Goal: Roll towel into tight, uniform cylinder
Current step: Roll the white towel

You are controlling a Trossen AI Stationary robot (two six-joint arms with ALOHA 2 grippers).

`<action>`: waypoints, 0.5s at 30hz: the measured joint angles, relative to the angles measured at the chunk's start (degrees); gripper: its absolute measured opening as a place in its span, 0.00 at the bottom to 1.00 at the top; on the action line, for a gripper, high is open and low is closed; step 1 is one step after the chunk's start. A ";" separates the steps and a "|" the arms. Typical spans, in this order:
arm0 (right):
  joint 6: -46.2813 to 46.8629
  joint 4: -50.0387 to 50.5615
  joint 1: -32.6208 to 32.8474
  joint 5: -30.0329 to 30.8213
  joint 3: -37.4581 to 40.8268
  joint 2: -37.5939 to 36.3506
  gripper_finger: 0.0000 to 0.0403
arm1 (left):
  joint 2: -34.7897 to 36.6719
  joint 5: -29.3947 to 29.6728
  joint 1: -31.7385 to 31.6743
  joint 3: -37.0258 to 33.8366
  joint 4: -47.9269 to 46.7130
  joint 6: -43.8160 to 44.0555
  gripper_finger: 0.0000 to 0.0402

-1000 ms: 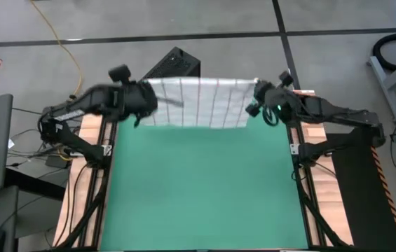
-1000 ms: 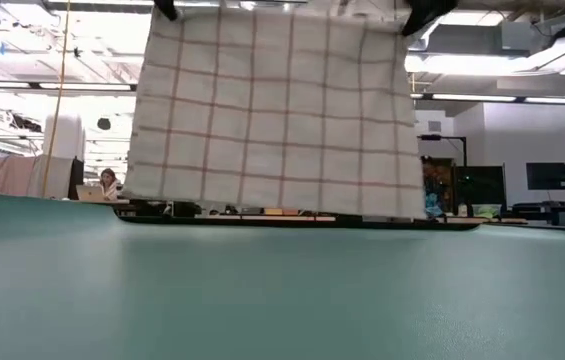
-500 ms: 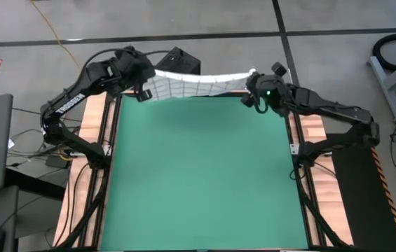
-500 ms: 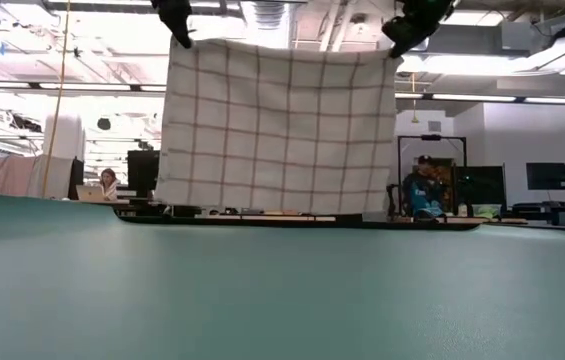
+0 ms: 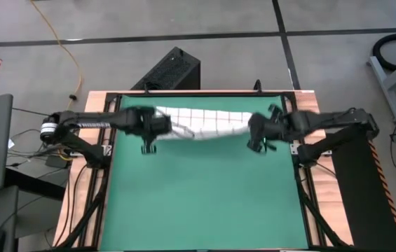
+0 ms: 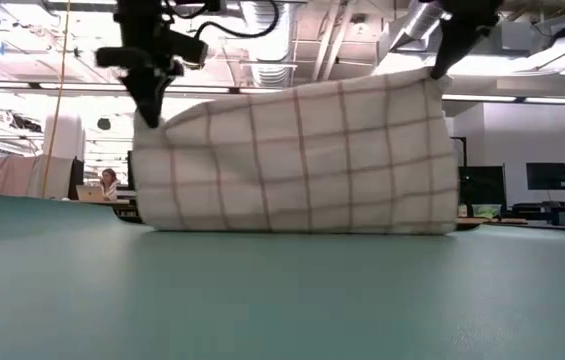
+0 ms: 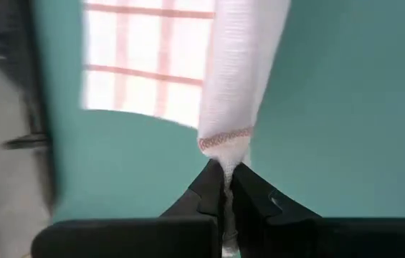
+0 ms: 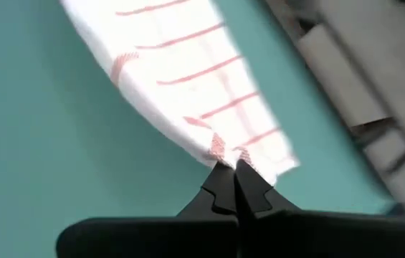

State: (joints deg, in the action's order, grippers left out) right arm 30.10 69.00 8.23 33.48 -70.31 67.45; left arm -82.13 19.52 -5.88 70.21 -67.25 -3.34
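Towel (image 5: pixel 205 124) strung crosswise between left end effector (image 5: pixel 157 128) and right end effector (image 5: pixel 257 131), each clamped on a corner; lower edge apparently touching green mat (image 5: pixel 205 196), draped away behind.

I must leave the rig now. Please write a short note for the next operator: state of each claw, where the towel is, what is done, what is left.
Left claw: shut on one top corner of the towel, above the far left part of the mat.
Right claw: shut on the other top corner, above the far right part.
Towel: hangs between the two claws, slanting up to the right claw; its lower edge rests on the mat near the far edge.
Done: towel picked up by two corners and brought over the mat.
Left: lay it flat, then roll it into a tight, even cylinder. No rolling has begun.
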 joint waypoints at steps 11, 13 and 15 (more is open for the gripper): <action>13.27 -7.07 17.88 -2.46 5.47 11.39 0.00 | 0.04 -13.99 19.54 -5.13 15.67 17.67 0.00; 13.18 -7.79 19.23 -3.43 5.47 14.45 0.00 | 0.04 -14.56 21.79 -5.13 17.21 19.31 0.02; 13.19 -8.51 20.22 -4.04 5.47 17.18 0.00 | -0.06 -14.05 23.31 -5.13 17.18 20.53 0.06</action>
State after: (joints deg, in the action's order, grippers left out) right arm 43.29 60.48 28.45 29.45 -64.84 84.63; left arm -82.18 5.46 17.43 65.08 -50.07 17.19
